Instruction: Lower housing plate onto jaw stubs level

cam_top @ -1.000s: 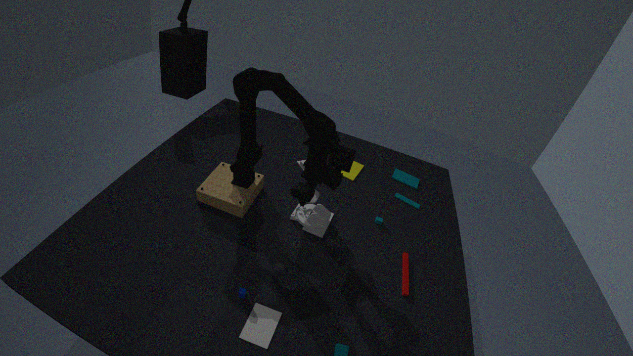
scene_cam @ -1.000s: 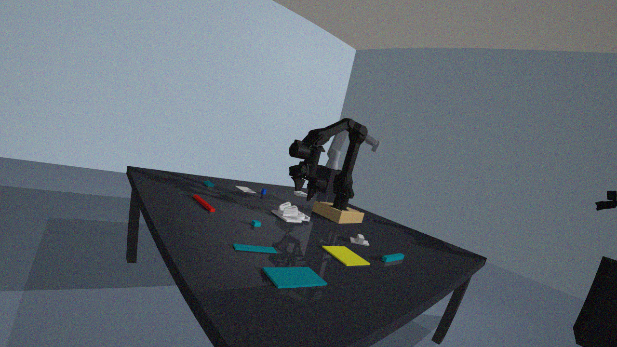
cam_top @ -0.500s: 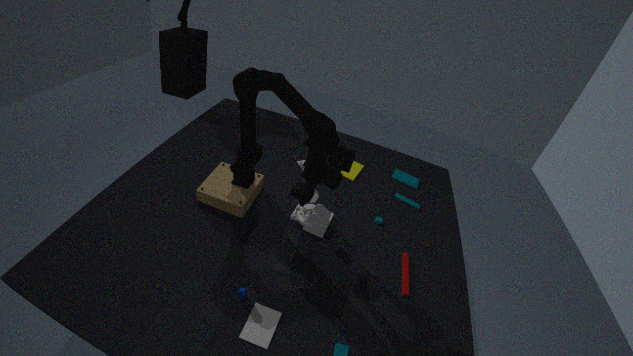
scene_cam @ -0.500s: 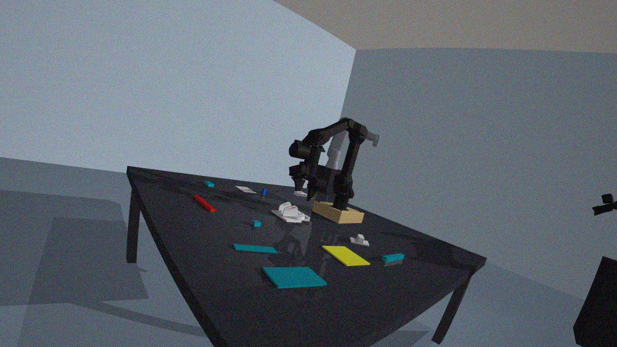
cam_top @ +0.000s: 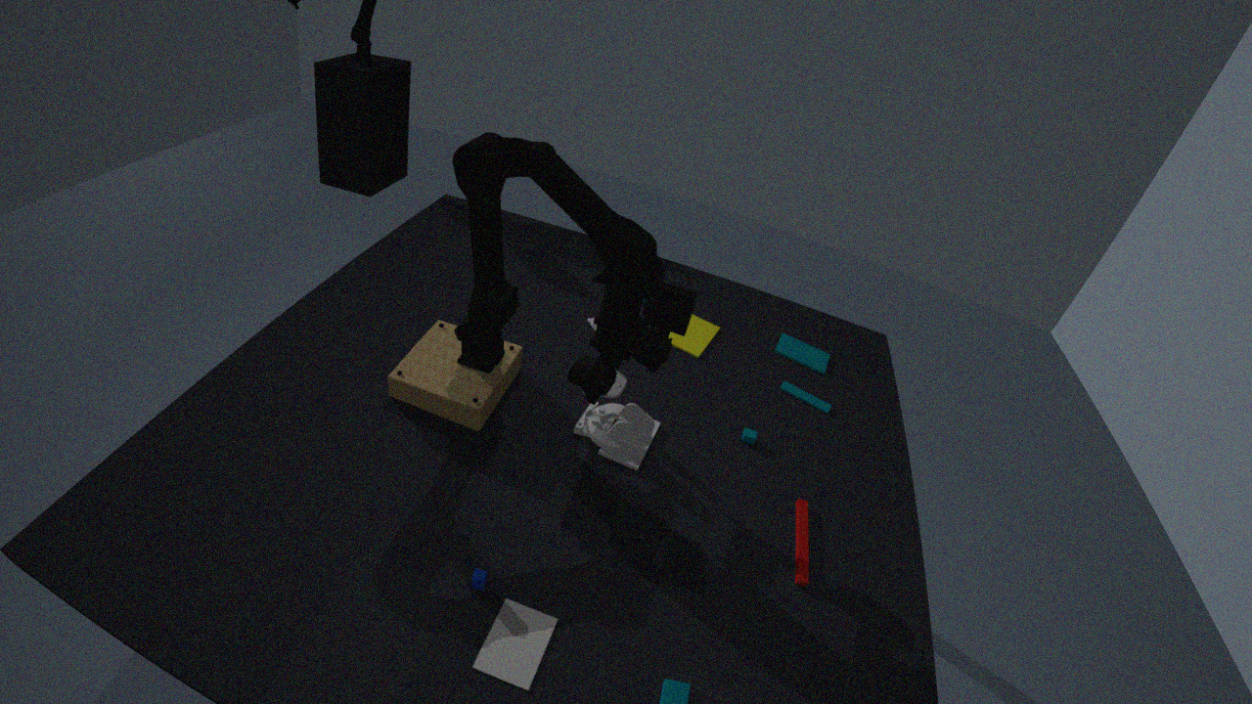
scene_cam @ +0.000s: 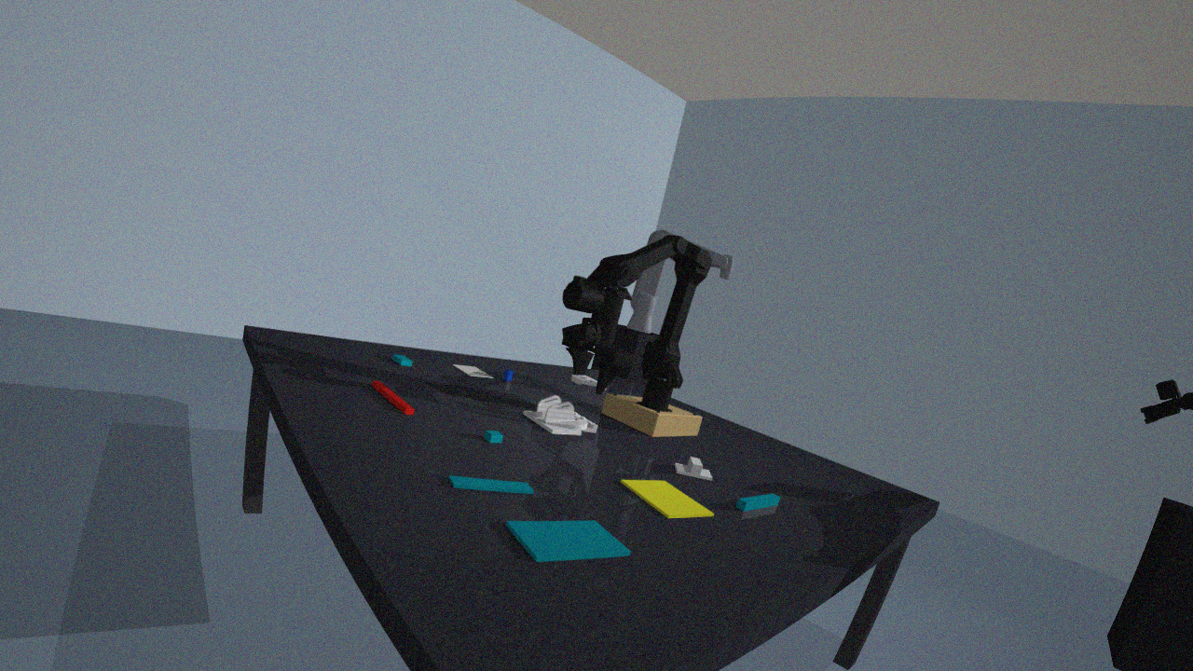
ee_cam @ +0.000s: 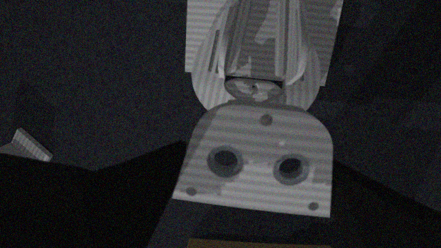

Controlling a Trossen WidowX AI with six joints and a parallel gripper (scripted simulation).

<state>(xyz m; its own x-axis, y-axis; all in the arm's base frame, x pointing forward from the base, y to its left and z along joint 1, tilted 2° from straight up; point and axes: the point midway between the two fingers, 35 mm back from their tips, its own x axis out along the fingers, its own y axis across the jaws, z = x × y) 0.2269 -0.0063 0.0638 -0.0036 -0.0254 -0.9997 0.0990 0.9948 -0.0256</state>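
My gripper (cam_top: 620, 371) (scene_cam: 593, 375) (ee_cam: 253, 157) is shut on the pale housing plate (cam_top: 617, 385) (scene_cam: 582, 379) (ee_cam: 255, 139), one finger at each side. The plate has two large round holes and small dark dots. It hangs above the table, off the white gripper-shaped assembly (cam_top: 632, 437) (scene_cam: 560, 419) (ee_cam: 203, 80). In the wrist view the plate covers the assembly's near part. The jaw stubs and pins cannot be made out; the plate hides that end in the wrist view.
A wooden block (cam_top: 437, 376) (scene_cam: 646, 417) carries the arm's base. A small white part (scene_cam: 692, 470) (ee_cam: 32, 146), a yellow plate (cam_top: 697, 336) (scene_cam: 667, 499), a red bar (cam_top: 801, 538) (scene_cam: 391, 398), a blue cylinder (cam_top: 478, 578) (scene_cam: 509, 376), a white plate (cam_top: 525, 652) (scene_cam: 473, 371) and several teal blocks lie around.
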